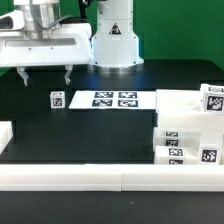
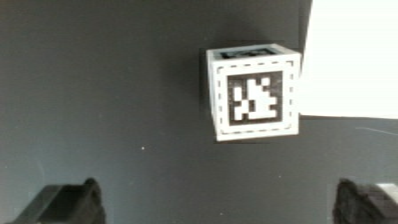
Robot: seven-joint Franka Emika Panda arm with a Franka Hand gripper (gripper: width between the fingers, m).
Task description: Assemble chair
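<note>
Chair parts of white plastic, each carrying black-and-white square tags, sit in a stacked cluster (image 1: 190, 130) at the right edge of the exterior frame, from mid-height to lower right, resting on the black table (image 1: 90, 130). One more small white tagged block (image 1: 57, 99) stands alone left of centre, just beside the left end of the marker board (image 1: 113, 99), a thin flat white sheet with four printed tags lying at mid-frame. A long plain white rail (image 1: 100, 178) runs across the lower part of the frame in front of the table, with a short white piece (image 1: 5, 135) turning up at the left edge. Between the rail and the marker board the black surface lies bare.

At the upper left the white robot arm's two-finger gripper (image 1: 45, 74) hangs above the table with its grey fingers (image 1: 24, 74) spread wide, gripping nothing and touching nothing; the lone block stands below it, nearer the right finger. In the wrist view both fingertips (image 2: 68, 203) show at the lower corners, far apart, and the tagged block (image 2: 251, 93) stands upright in the upper middle, well clear of them.
</note>
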